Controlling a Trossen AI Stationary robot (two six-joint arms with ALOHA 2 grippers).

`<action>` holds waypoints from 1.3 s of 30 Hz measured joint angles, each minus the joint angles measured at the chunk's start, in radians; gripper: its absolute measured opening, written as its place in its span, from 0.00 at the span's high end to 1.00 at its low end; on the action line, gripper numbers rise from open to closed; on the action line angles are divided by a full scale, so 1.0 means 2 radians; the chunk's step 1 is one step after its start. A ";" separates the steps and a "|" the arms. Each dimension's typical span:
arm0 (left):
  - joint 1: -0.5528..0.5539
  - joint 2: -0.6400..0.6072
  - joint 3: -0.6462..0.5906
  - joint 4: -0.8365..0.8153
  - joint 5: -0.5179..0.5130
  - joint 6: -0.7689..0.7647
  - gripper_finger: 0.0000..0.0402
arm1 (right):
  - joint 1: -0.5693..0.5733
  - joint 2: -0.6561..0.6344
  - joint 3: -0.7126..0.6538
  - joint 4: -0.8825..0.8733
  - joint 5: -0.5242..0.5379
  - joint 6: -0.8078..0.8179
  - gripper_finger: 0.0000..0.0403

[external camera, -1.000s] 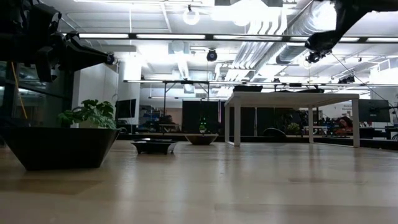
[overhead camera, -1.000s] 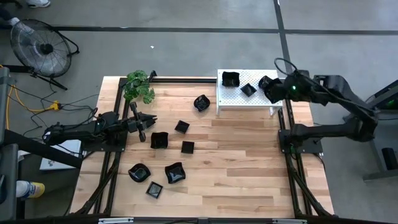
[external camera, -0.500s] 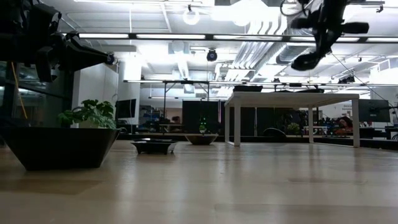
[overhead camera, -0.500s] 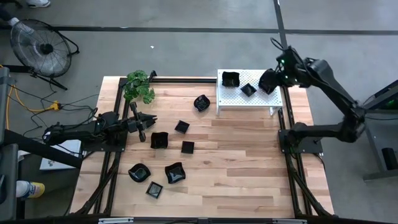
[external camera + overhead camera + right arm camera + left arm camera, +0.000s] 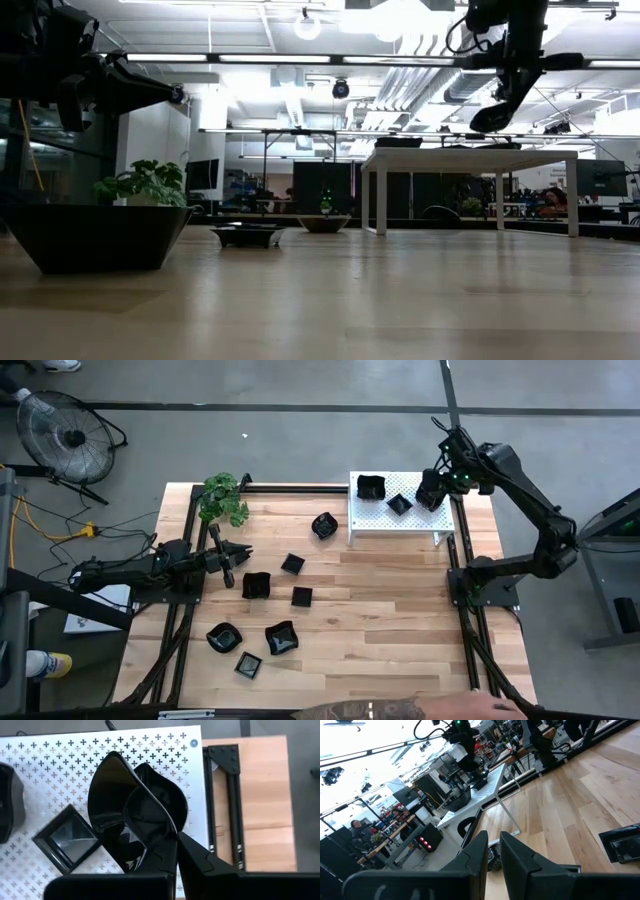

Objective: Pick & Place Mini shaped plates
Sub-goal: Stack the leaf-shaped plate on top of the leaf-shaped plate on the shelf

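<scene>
Right end effector (image 5: 176,851) clamped on the rim of a tilted mini shaped plate (image 5: 131,815) above the white perforated rack (image 5: 60,780): thin edge grip risks slipping, dropping onto the square dish (image 5: 67,840) below.

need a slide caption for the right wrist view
Right gripper shut on a glossy black plate, holding it above the white perforated rack beside a small square plate.

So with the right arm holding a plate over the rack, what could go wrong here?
The right pincer pinches only the rim of a tilted plate, so it may slip or land askew. The square plate lies close beside it on the white rack; lowering could knock it. A tattooed forearm is entering at the table's near edge.
</scene>
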 joint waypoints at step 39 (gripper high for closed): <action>0.000 0.000 0.000 0.000 0.000 0.000 0.89 | 0.000 0.036 -0.001 -0.023 0.018 0.068 0.97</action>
